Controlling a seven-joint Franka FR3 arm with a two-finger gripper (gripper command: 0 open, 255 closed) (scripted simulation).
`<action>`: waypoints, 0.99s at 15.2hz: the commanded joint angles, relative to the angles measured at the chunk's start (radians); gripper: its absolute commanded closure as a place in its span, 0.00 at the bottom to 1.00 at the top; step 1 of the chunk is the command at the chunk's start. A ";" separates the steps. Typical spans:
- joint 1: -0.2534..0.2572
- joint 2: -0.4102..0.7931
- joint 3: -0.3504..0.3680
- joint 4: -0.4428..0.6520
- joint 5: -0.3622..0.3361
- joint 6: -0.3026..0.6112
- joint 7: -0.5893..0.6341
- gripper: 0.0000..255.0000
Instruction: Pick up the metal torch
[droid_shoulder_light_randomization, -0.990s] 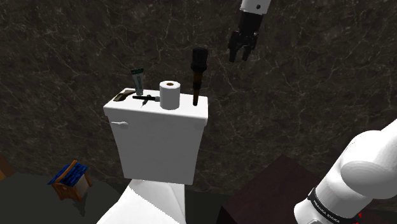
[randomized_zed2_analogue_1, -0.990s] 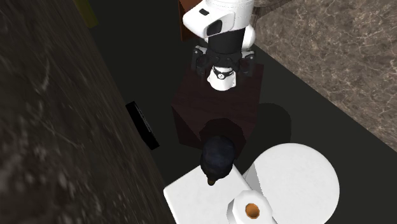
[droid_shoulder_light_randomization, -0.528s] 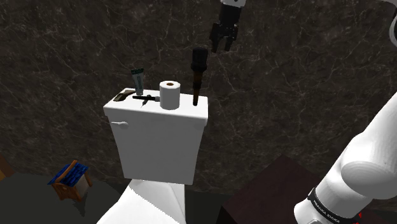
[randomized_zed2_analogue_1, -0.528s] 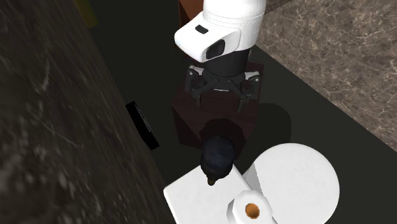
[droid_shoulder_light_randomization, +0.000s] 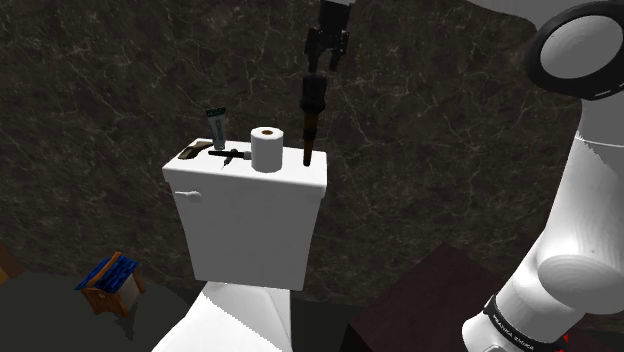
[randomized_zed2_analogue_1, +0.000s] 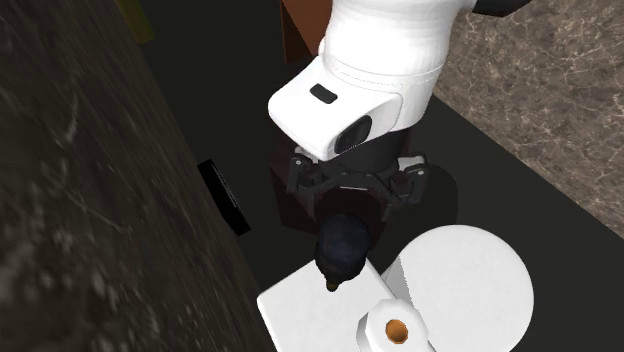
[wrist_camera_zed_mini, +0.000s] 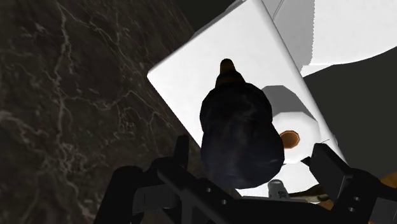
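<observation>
The torch (droid_shoulder_light_randomization: 311, 118) is a dark, slim thing with a wider head, standing upright on the white toilet tank lid (droid_shoulder_light_randomization: 290, 180) near its far corner. My gripper (droid_shoulder_light_randomization: 321, 67) hangs just above the torch's head, pointing down, a little off to the shoulder view's right. In the wrist view the torch's dark bulbous head (wrist_camera_zed_mini: 240, 137) sits between my fingers (wrist_camera_zed_mini: 331, 167), which stand apart and do not touch it; the gripper (wrist_camera_zed_mini: 254, 159) is open. From the second exterior view the torch head (randomized_zed2_analogue_1: 343, 247) lies just below my hand (randomized_zed2_analogue_1: 352, 185).
On the lid beside the torch stand a toilet paper roll (droid_shoulder_light_randomization: 266, 150), an upright tube (droid_shoulder_light_randomization: 216, 127) and small dark items (droid_shoulder_light_randomization: 208, 153). A dark marble wall (droid_shoulder_light_randomization: 120, 80) rises close behind the tank. A blue basket (droid_shoulder_light_randomization: 110, 281) sits on the floor; the stand (droid_shoulder_light_randomization: 420, 310) is at lower right.
The gripper has travelled to the shoulder view's left and now hangs over the torch's head. The arm's upper links have swung into view. The torch has not moved.
</observation>
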 joint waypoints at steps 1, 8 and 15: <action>-0.001 -0.007 0.000 -0.033 0.001 0.028 -0.001 0.00; -0.005 -0.042 -0.001 -0.146 0.005 0.106 -0.001 1.00; -0.005 -0.041 -0.001 -0.147 0.005 0.107 -0.002 1.00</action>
